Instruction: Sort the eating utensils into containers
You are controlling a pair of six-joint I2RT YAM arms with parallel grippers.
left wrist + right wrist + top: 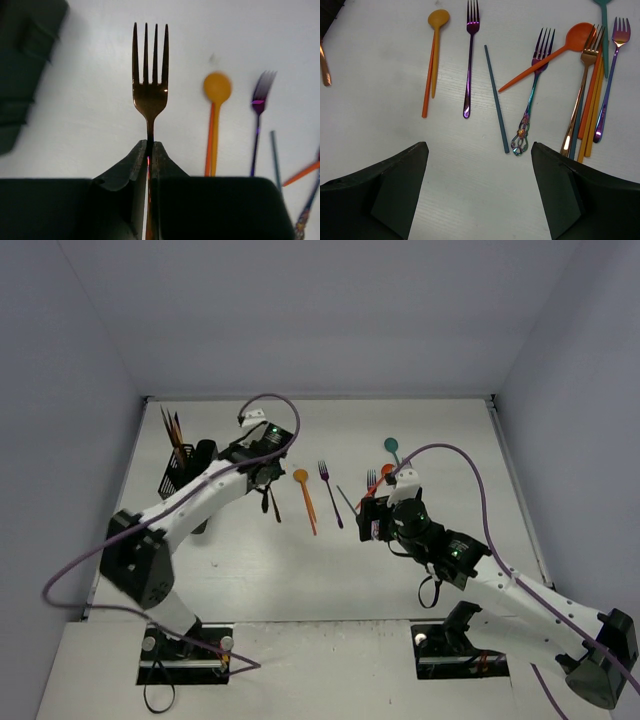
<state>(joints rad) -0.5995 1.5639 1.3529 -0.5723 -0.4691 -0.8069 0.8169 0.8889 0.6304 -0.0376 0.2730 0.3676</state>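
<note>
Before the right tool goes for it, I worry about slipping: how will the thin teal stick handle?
The teal stick looks straight, so probably stiff. It is very thin and lies flat on the table, so a pinch may slip. It might roll if nudged; its cross-section is unclear.
</note>
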